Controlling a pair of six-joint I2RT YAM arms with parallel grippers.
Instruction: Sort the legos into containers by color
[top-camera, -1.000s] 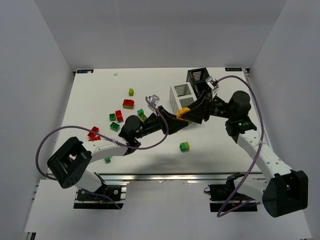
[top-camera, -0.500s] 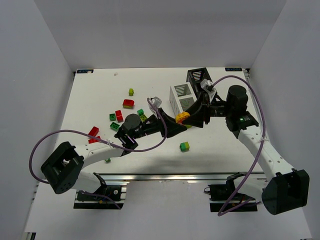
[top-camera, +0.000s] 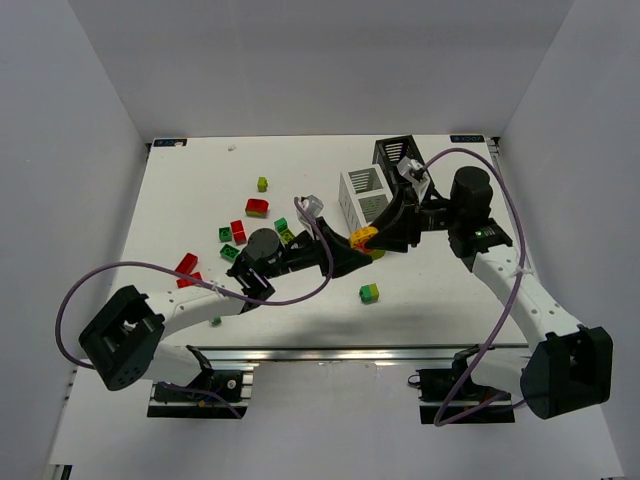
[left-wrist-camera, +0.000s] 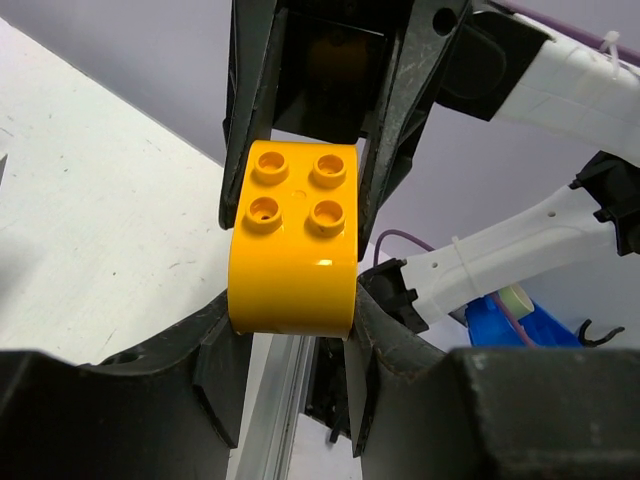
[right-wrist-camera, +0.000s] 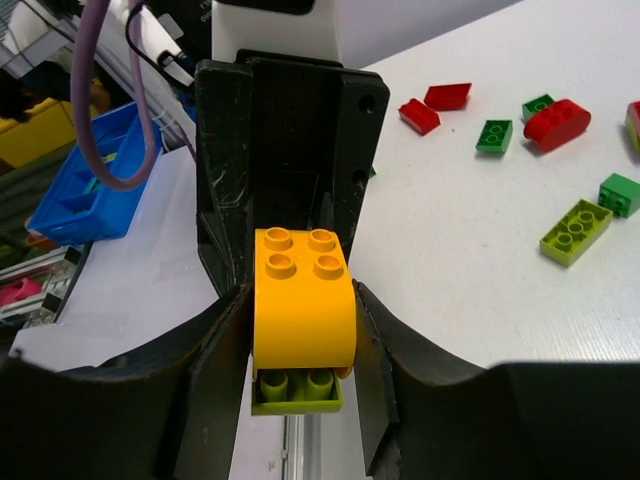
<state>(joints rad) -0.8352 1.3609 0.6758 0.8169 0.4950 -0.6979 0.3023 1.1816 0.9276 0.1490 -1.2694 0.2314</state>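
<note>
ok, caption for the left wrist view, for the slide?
Mid-air handover: left gripper holds the orange brick, right gripper straddling its studded end.

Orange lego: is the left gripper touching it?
Touching. The left wrist view shows both fingers of the left gripper pressed against the sides of the orange lego, with no gap.

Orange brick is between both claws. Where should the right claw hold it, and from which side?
Pinch the orange brick by its two flat, parallel side walls, head-on from opposite the left claw, as the right claw sits now. Its other faces are studded or rounded, likely slippery. Stay above the lime brick beneath.
</note>
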